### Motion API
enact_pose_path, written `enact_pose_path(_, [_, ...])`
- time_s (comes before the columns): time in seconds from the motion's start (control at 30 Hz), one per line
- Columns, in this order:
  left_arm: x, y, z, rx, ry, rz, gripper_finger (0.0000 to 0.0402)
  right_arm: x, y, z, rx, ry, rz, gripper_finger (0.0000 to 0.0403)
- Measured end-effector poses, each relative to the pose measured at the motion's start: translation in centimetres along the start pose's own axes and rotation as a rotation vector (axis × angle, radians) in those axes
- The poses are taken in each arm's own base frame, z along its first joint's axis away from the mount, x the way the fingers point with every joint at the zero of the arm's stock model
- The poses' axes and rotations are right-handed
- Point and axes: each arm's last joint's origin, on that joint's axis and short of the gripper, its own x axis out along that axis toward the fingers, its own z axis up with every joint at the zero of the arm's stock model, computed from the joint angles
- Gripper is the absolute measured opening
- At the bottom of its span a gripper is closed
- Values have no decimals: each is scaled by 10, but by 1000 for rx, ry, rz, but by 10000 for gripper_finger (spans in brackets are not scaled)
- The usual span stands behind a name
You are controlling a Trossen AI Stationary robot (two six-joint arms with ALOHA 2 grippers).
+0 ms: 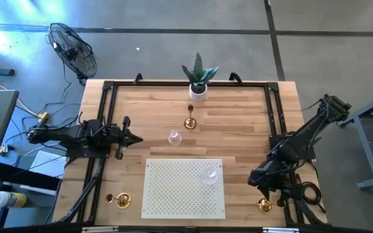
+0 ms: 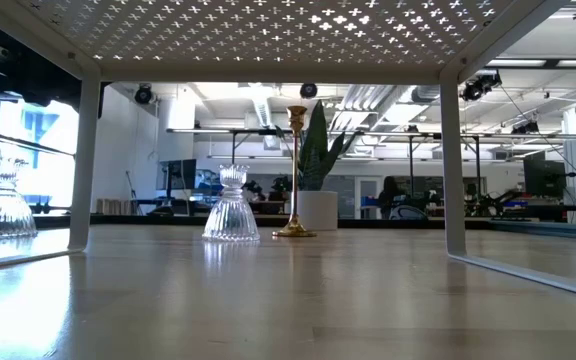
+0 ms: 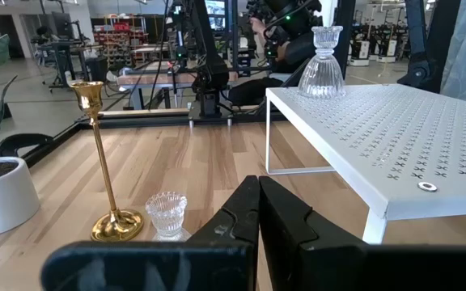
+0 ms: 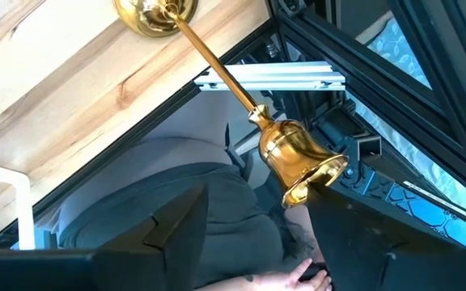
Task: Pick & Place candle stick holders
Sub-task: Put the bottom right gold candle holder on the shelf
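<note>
A tall gold candle stick holder [image 4: 298, 158] stands on its round base [image 4: 156, 12] at the table's near right corner [image 1: 264, 206]. My right gripper [image 4: 257, 206] hangs open just above it, slanting down. One finger is on each side of the holder's cup, and I see no touch. Another tall gold holder [image 1: 190, 120] and a glass one [image 1: 174, 137] stand mid-table. A second glass holder [image 1: 210, 173] stands on the white perforated mat [image 1: 173, 194]. One gold holder stands near left. My left gripper [image 1: 135, 138] rests shut at the left.
A white pot with a green plant [image 1: 198, 90] stands at the far edge. The mat is a raised shelf on legs [image 2: 453, 150]. Black frame rails [image 1: 277, 123] border the table. In the right wrist view, a person's hand [image 4: 294, 279] shows beyond the near edge.
</note>
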Motion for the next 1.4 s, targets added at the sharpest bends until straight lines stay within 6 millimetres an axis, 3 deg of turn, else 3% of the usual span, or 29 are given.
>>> enact_pose_path(0.57, [0, 0, 0, 0, 0, 0, 1, 3, 2, 6, 22, -29, -23, 152])
enact_pose_path(1.03, [0, 0, 0, 0, 0, 0, 1, 8, 5, 10, 23, -26, -34, 145])
enact_pose_path(1.2, [0, 0, 0, 0, 0, 0, 1, 8, 5, 10, 21, -25, -36, 106])
enact_pose_path(1.4, [0, 0, 0, 0, 0, 0, 1, 7, 4, 9, -1, -15, -29, 25])
